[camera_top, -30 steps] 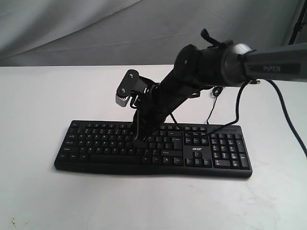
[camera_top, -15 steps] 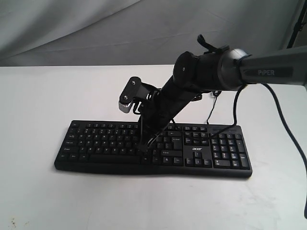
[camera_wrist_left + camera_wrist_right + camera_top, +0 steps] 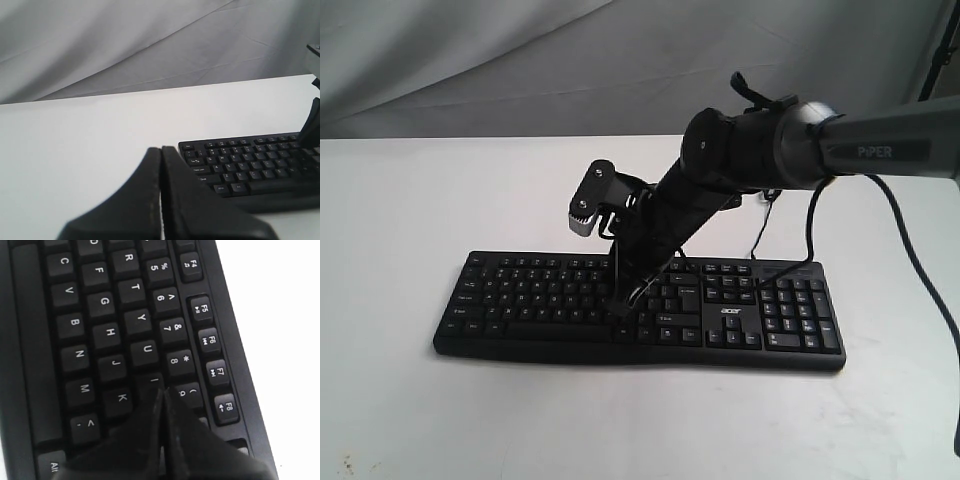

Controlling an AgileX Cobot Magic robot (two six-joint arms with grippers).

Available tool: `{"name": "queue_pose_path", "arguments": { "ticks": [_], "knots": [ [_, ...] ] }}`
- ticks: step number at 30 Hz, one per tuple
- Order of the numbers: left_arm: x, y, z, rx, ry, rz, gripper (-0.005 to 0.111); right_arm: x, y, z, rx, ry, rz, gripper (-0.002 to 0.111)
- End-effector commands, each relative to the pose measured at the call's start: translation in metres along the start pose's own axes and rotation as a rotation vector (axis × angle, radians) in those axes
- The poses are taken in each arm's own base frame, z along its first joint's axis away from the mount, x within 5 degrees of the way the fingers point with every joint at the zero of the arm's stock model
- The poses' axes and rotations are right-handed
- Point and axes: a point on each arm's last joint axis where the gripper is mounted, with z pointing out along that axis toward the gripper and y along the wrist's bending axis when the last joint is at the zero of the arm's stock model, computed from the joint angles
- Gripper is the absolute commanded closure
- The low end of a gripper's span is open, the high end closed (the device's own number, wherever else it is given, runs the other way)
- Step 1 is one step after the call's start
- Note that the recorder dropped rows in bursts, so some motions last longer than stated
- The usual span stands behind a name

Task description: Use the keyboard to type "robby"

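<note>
Your right gripper (image 3: 163, 396), fingers pressed together and empty, has shifted along the keyboard (image 3: 530, 295) and now holds steady. Its tip sits beside the I key (image 3: 150, 382), so the target is probably O, though contact is unconfirmed. The keyboard lies flat on the white table (image 3: 400, 200). Your left gripper (image 3: 161, 152), also closed and empty, waits off the keyboard's end.

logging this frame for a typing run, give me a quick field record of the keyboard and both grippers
keyboard: black, flat on the white table, number pad on the exterior view's right
right gripper: shut, tips down beside the I key; key beneath them hidden
left gripper: shut, apart from the keyboard
key press: cannot tell
</note>
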Motion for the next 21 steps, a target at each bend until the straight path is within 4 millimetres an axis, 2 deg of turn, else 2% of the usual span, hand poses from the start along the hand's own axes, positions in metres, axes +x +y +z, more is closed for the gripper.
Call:
{"name": "queue_pose_path", "arguments": {
  "ticks": [1,17,21],
  "knots": [
    [0.001,0.0,0.0,0.004,-0.005,0.003,0.107,0.003,-0.002,0.003,0.005,0.004,0.009,0.108],
    [0.001,0.0,0.0,0.004,-0.005,0.003,0.107,0.003,-0.002,0.006,0.004,0.007,0.014,0.108],
    [0.001,0.0,0.0,0.004,-0.005,0.003,0.107,-0.008,-0.004,-0.008,0.021,-0.035,0.011,0.108]
  ]
}}
